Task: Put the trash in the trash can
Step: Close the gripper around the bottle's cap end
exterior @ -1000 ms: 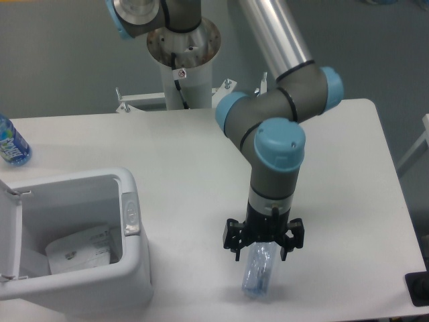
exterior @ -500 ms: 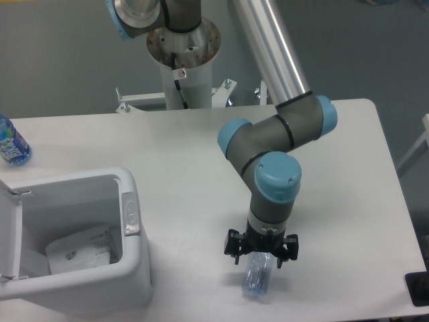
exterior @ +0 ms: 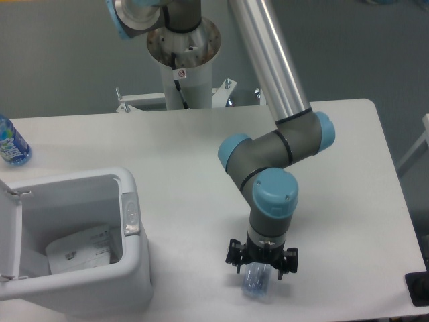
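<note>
The clear plastic bottle (exterior: 256,282) lies on the white table near the front edge, its lower end pointing toward me. My gripper (exterior: 262,268) points straight down right over the bottle's upper part, and its fingers stand apart on either side of it, open. The bottle's top is hidden under the gripper. At the left stands the white trash can (exterior: 131,236) with its lid (exterior: 8,231) swung open. The white carton (exterior: 79,251) with grey print lies inside it.
A bottle with a blue-and-white label (exterior: 11,143) stands at the table's far left edge. The arm's base column (exterior: 182,64) rises behind the table's back edge. A dark object (exterior: 418,289) sits at the front right corner.
The gripper has come down from above the bottle until its fingers straddle the bottle's upper end. The bottle and the trash can have not moved.
</note>
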Motion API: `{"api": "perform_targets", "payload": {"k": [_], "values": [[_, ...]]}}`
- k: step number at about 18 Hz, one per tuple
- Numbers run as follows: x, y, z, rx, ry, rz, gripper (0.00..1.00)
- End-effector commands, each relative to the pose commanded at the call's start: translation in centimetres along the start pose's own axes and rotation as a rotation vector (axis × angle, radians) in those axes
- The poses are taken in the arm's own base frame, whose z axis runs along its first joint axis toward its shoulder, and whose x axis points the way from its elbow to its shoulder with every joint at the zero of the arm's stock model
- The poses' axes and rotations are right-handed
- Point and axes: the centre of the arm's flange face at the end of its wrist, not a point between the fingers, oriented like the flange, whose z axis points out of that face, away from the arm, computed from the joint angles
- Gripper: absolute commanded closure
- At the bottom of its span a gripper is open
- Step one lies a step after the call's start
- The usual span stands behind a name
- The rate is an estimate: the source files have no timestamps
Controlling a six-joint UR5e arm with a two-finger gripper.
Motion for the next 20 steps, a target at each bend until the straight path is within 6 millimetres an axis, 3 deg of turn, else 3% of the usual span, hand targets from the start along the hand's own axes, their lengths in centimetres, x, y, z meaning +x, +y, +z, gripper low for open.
{"api": "perform_targets", "payload": {"k": [15, 17, 20], "values": [[0.8, 0.0, 2.0, -0.031, -0.021, 0.015, 0.01], [0.7, 0.1, 2.0, -0.031, -0.021, 0.014, 0.1], [0.6, 0.1, 2.2, -0.038, -0.029, 0.014, 0.3]]}}
